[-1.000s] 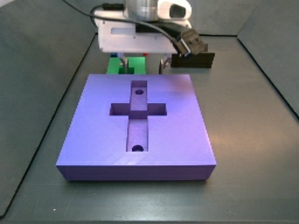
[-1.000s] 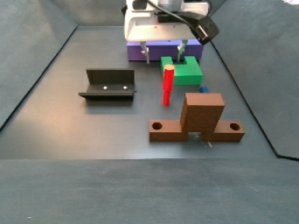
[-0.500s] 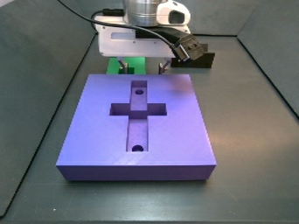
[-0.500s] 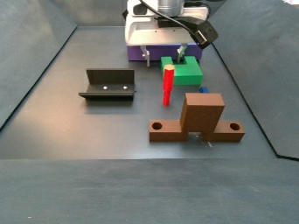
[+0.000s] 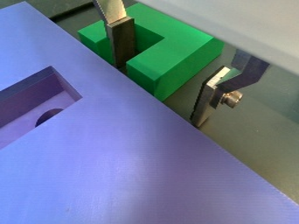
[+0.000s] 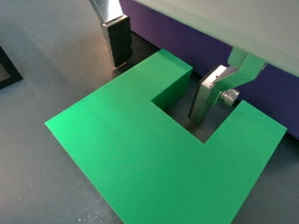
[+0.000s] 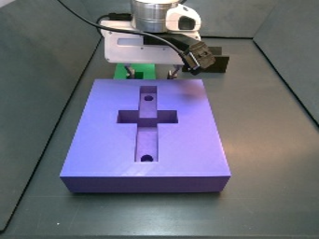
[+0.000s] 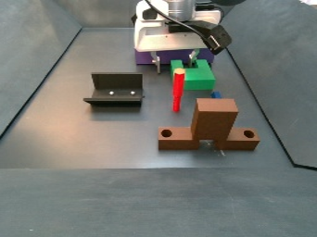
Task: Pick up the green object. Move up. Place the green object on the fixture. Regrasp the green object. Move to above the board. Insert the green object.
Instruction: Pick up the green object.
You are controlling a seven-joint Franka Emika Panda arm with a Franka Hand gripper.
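Spread wide, the gripper [image 6: 158, 74] hangs low over the green object [image 6: 152, 149], which lies flat on the dark floor against the far edge of the board [image 7: 149, 131]. In both wrist views one finger [image 6: 115, 39] stands outside an arm of the U while the other finger [image 6: 211, 94] sits down inside the square notch, so one arm of the piece lies between the plates; whether either pad actually touches the green is hard to tell. From the other wrist camera the same gripper [image 5: 170, 70] shows one plate in the notch and one plate beyond the piece, next to the board's edge.

From the side, the arm's white body covers most of the piece: only a strip of green [image 7: 134, 69] peeks out behind the board, and the fingers themselves can be made out there. In a side view from the opposite end, the green object [image 8: 196, 74] shows more fully, just beside a thin red peg [image 8: 177, 90] standing upright, with a sliver of blue [image 8: 213, 93] partly hidden behind a brown upright block [image 8: 213, 125]. The fixture [image 8: 114, 90] stands well apart from the piece; in a side view it is half cut off behind the arm's cabling [image 7: 214, 63].
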